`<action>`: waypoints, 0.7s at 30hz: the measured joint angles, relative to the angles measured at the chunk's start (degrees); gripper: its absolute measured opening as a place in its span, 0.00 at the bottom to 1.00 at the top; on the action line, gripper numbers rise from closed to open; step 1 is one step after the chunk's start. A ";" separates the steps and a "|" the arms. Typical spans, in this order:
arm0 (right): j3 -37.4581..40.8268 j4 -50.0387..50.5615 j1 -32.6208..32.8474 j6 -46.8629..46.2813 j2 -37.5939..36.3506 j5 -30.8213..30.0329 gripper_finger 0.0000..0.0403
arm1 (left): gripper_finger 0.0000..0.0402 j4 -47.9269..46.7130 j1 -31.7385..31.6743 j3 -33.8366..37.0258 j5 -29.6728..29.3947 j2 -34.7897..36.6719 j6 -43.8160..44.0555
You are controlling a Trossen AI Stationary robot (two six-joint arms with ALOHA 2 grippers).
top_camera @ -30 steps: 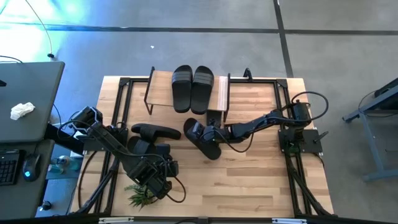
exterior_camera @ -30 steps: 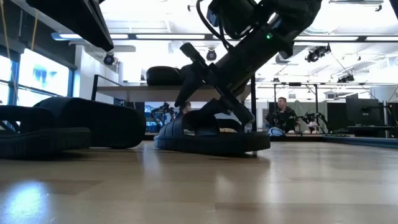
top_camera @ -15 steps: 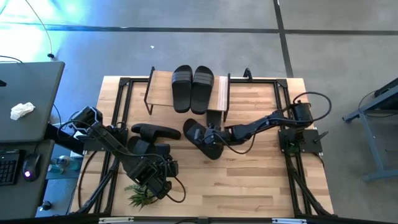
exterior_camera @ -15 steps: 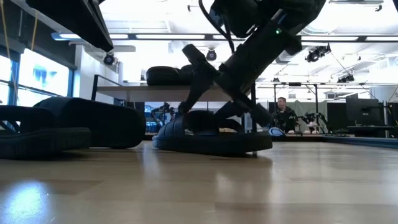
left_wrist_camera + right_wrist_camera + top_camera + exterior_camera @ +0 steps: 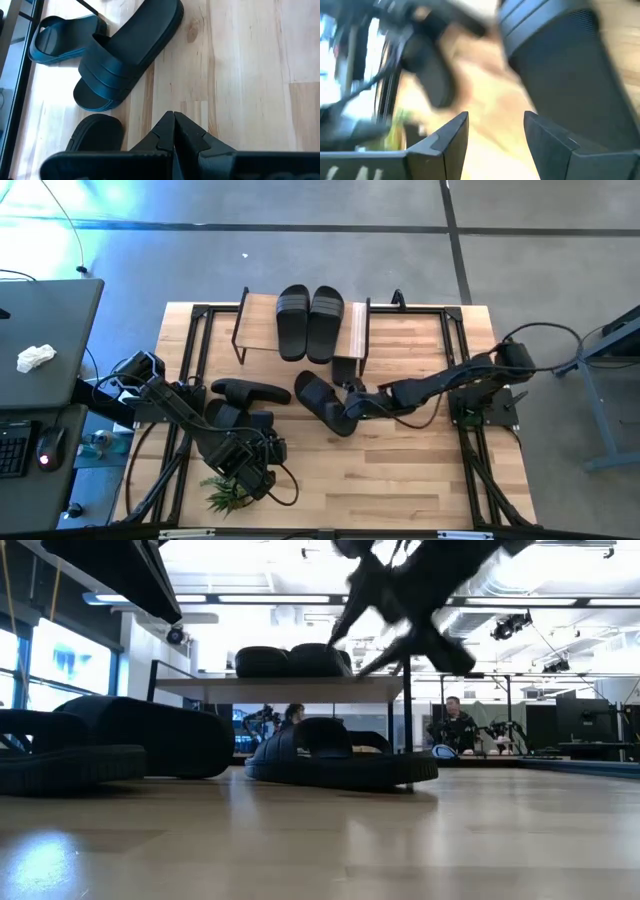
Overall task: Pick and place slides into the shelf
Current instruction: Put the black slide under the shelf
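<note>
Pincer (image 5: 495, 135), R wrist view: open; blurred in low view.

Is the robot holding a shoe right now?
No. The right end effector hangs open above a slide on the table; the left end effector is shut on nothing.

Wooden table (image 5: 420, 470): shelf (image 5: 357, 330), several slides (image 5: 322, 402)

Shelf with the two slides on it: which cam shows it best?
High view: the shelf is seen whole from above, two slides side by side on its top. Low view gives it edge-on, the slides as dark humps. The left wrist view shows just its edge.
</note>
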State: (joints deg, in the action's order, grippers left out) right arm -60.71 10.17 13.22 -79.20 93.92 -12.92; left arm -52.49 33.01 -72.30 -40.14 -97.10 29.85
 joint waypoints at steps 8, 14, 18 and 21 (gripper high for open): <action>0.00 7.53 6.37 21.50 -9.41 0.34 0.34 | 0.00 0.05 0.00 -0.01 2.57 -0.02 -0.65; 0.00 26.46 7.86 23.80 -13.89 4.37 0.14 | 0.00 2.31 -0.04 -0.01 4.12 -0.02 -1.40; 2.39 27.70 7.91 28.76 -13.51 9.64 0.02 | 0.00 8.55 -1.51 0.12 6.89 -0.02 -2.90; 7.69 19.15 7.87 32.60 -12.55 13.73 0.02 | 0.00 17.11 -5.09 1.56 15.22 -0.08 -6.87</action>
State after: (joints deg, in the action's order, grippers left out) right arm -53.02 29.32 21.09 -46.60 81.37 0.81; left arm -35.38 27.93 -70.75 -24.92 -97.18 22.97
